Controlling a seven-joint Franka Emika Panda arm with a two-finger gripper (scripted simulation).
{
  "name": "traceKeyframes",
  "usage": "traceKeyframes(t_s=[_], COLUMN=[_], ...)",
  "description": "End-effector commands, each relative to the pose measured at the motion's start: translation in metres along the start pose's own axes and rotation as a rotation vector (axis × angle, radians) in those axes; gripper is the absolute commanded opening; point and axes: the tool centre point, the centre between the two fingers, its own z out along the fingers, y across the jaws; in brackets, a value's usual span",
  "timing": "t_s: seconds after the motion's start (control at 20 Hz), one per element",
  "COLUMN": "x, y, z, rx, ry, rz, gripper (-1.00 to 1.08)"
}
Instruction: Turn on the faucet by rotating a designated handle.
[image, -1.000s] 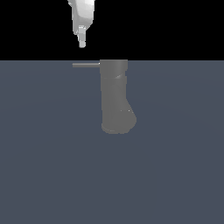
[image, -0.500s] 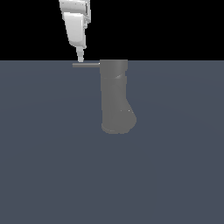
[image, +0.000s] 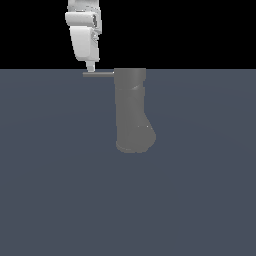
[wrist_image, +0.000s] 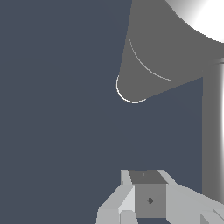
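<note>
The faucet (image: 131, 110) is a matte grey upright cylinder with a bulging base, standing on the dark floor. Its handle (image: 98, 74), a thin grey rod, sticks out level from the top toward the exterior view's left. My white gripper (image: 90, 67) hangs straight down over the rod's outer end. Its fingers are drawn together into one narrow tip that sits just on or a hair above the rod, holding nothing. In the wrist view the faucet body (wrist_image: 151, 61) fills the upper part, the handle (wrist_image: 212, 131) runs as a grey strip along one edge, and the gripper (wrist_image: 147, 176) shows at the bottom.
A flat dark blue-grey floor (image: 60, 190) spreads around the faucet, with black background behind it. No other objects show.
The gripper has come down and shifted slightly toward the exterior view's left, from well above the rod to its outer end. Faucet and handle have not moved.
</note>
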Motion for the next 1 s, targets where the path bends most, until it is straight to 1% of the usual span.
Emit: traceKeyframes(t_s=[0.0,0.15,0.95], x=[0.000,0.000,0.002], y=[-0.001,-0.001,0.043], z=[0.000,0.001,0.001], rx=[0.001,0.001,0.001], ry=[0.001,0.001,0.001], rz=[0.004,0.003,0.003], gripper=[-1.00,-1.00,-1.00])
